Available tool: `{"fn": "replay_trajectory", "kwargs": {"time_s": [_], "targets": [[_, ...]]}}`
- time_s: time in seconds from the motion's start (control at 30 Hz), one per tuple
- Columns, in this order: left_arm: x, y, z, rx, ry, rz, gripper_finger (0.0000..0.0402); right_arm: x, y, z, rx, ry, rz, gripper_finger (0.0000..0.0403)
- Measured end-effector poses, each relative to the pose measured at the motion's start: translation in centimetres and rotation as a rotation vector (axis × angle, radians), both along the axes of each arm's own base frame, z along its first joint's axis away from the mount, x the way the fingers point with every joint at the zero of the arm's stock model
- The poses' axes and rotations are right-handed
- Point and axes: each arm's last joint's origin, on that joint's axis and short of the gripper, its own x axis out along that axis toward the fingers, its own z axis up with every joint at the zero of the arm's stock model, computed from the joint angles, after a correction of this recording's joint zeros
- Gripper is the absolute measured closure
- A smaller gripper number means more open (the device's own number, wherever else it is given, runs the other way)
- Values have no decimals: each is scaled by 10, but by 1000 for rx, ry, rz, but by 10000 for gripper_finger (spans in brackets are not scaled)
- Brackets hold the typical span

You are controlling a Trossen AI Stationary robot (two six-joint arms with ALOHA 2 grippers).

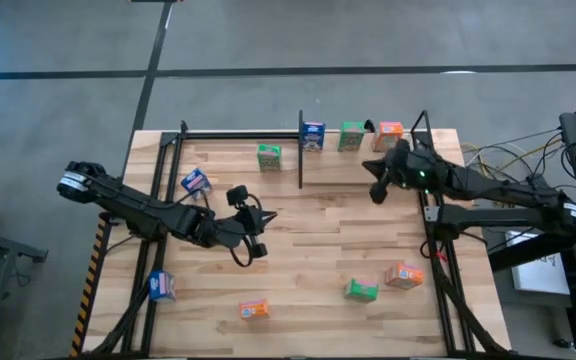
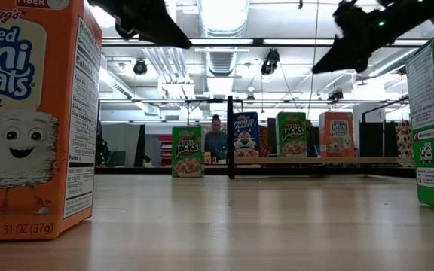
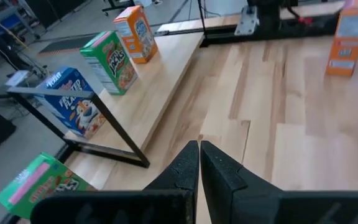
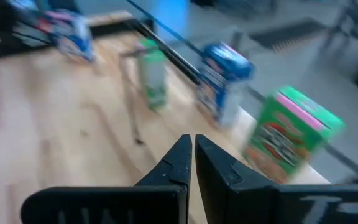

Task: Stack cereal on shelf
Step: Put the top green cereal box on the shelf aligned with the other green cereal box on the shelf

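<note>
High view first: we are counting three boxes standing in a row along the shelf (image 1: pixel 368 150) at the upper middle of the frame, a blue Frosted Flakes box (image 1: pixel 313 135), a green Apple Jacks box (image 1: pixel 351 136) and an orange Mini-Wheats box (image 1: pixel 390 133), all right of the black divider (image 1: pixel 300 150). A second green box (image 1: pixel 269 157) is sitting just left of the divider, on the table beside the shelf board. Five boxes are lying loose: a blue one (image 1: pixel 195 181) at upper left, another blue one (image 1: pixel 161 286) at lower left, an orange one (image 1: pixel 254 310) at bottom centre, and a green one (image 1: pixel 361 290) beside an orange one (image 1: pixel 404 276) at lower right. The left gripper (image 1: pixel 260 222) is hovering mid-table with its fingers clenched on nothing; the right gripper (image 1: pixel 376 190) is hanging just below the shelf row, likewise clenched and empty.

Low view: we are seeing the same row standing upright far off, with the loose orange box (image 2: pixel 29 113) looming at the left edge.

Left wrist view: closed fingers (image 3: pixel 219 171) are pointing toward the shelf, holding nothing.

Right wrist view: the fingers (image 4: pixel 176 165) are pressed together, empty.

We are judging the job at roughly a third to under half done, with six boxes left to collect.
</note>
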Motion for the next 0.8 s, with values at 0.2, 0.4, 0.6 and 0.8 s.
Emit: {"fn": "replay_trajectory", "kwargs": {"time_s": [0.2, 0.4, 0.6, 0.8], "targets": [[1, 0, 1, -50, -39, 20, 401, -5, 17, -13, -27, -135, 231, 390], [3, 1, 7, -53, -61, 24, 399, -8, 22, -14, -85, -218, 370, 390], [10, 15, 24, 12, -47, 39, 354, -12, 25, -7, -128, -247, 428, 390], [16, 58, 30, 7, 46, 32, 275, -15, 25, -7, -145, -233, 433, 390]]}}
